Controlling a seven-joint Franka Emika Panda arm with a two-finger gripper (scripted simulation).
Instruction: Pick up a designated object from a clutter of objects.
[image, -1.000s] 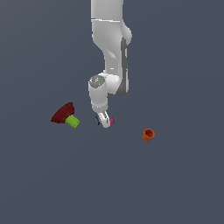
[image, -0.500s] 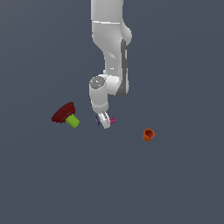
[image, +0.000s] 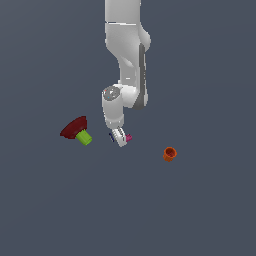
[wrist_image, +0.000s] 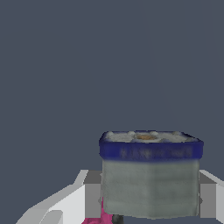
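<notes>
Down at the middle of the exterior view, the gripper (image: 119, 137) sits low among the clutter, barely lower than a second ago, with the pink brick (image: 129, 137) just to its right, the maroon bowl (image: 73, 128) and lime-green cylinder (image: 84, 137) off to the left, and the orange cup (image: 169, 154) well apart on the right. Up close from the wrist view, the grey-and-navy piece (wrist_image: 149, 175) stands between the fingers (wrist_image: 92, 194), which flank it closely; I cannot tell whether they are clamped. No lift seems begun.

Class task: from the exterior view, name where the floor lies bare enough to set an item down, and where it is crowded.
Bare: the stretch between the gripper and the orange cup, and everything below them. Crowded: the maroon bowl touching the lime-green cylinder, and the pink brick beside the gripper.
</notes>
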